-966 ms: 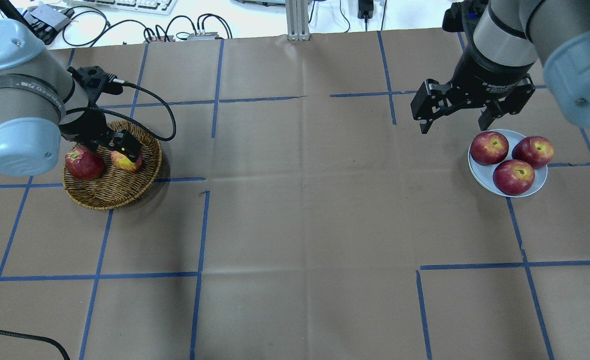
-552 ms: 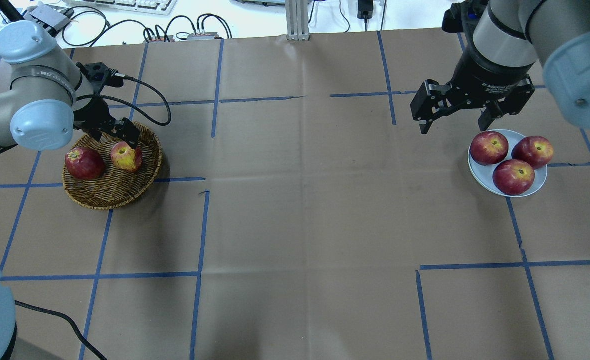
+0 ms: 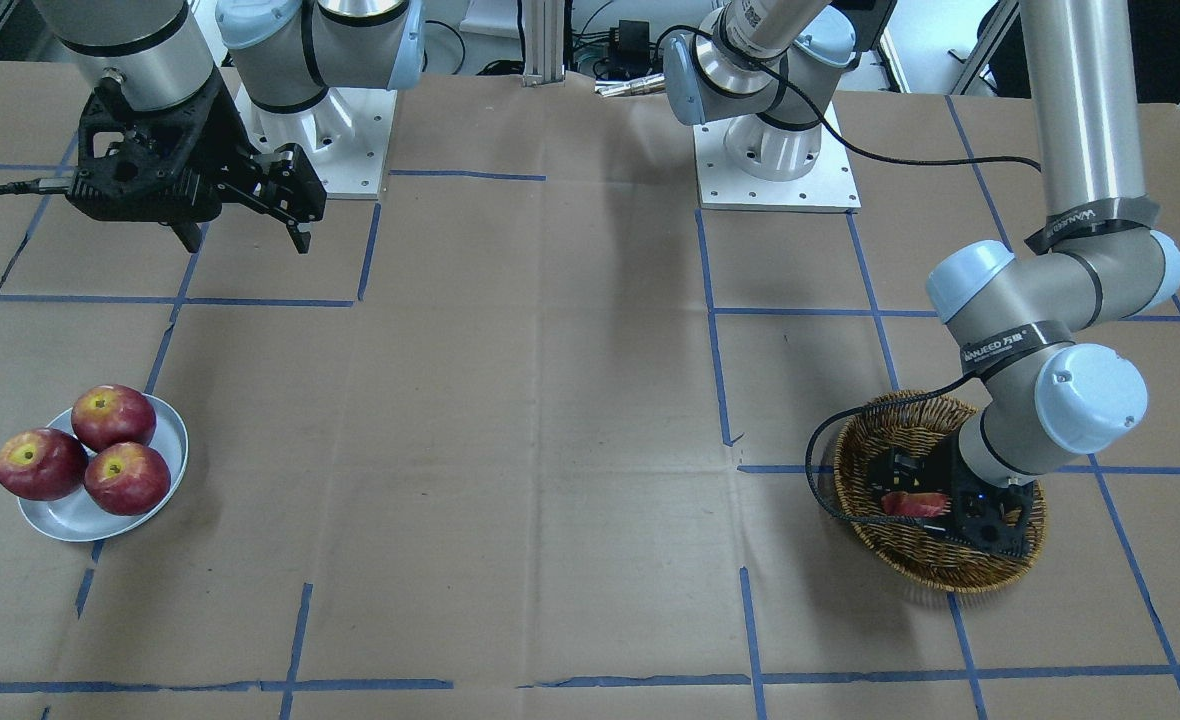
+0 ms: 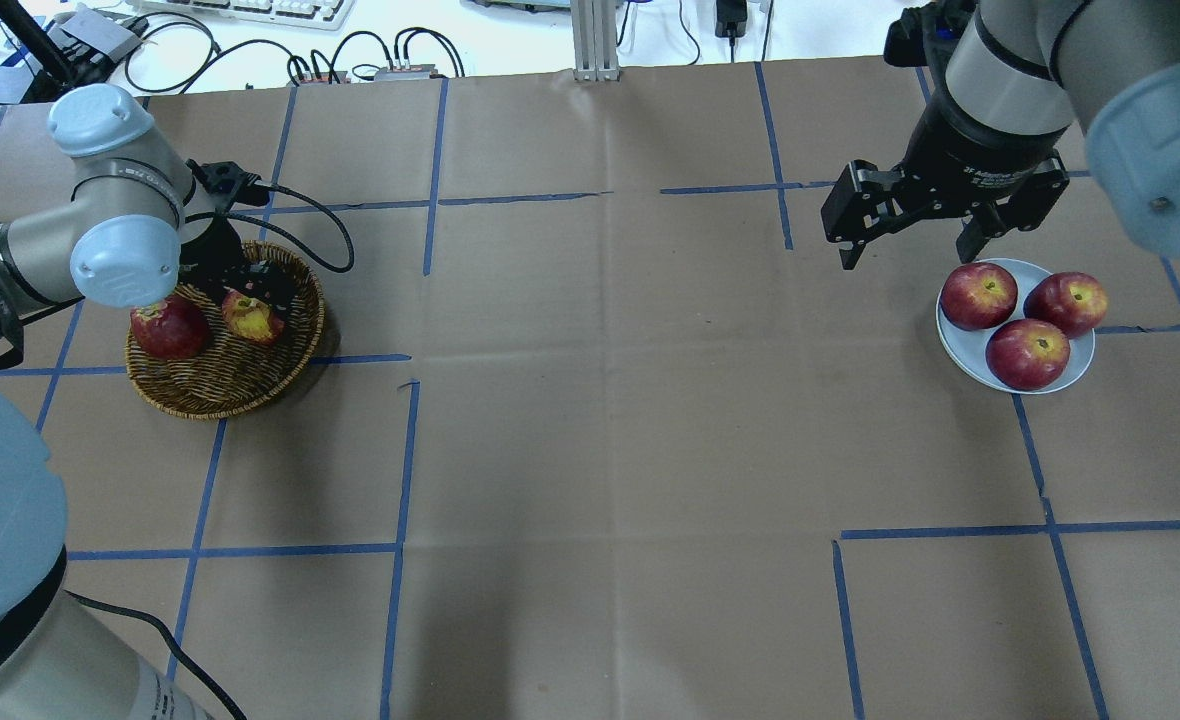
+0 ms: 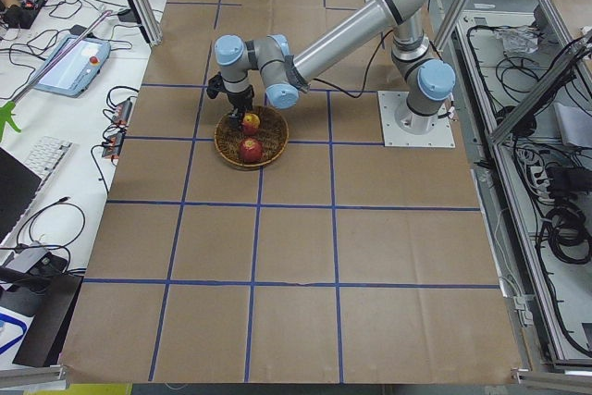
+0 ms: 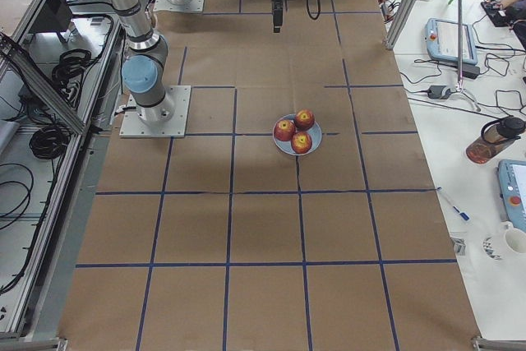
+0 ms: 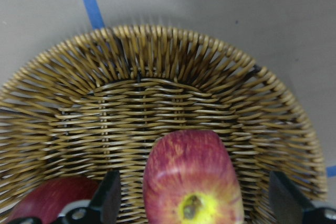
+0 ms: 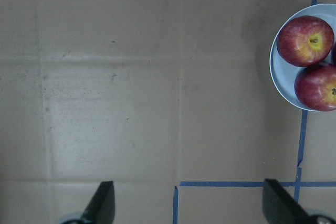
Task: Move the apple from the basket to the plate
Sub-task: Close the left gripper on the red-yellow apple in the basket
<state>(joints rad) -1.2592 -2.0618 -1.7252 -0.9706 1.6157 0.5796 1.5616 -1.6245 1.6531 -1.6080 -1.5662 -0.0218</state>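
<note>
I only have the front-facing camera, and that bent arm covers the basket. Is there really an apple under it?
Observer: Yes. The wrist camera shows the apple in the basket, yellow stem end facing the lens.
Visitor: Is it alone in there?
Observer: No, overhead a darker apple lies beside it.
Visitor: Has it been grabbed?
Observer: Not yet; the left gripper is open, its fingers clear of the apple on both sides.

I see the left gripper (image 3: 953, 500) low inside the basket (image 3: 935, 578), with only a red sliver of the apple (image 3: 912, 504) showing against its black body. The right gripper (image 3: 246, 232) hangs over the table (image 3: 550, 400), jaws spread, well apart from the plate (image 3: 68, 522), which holds three dark red apples (image 3: 127, 478).
</note>
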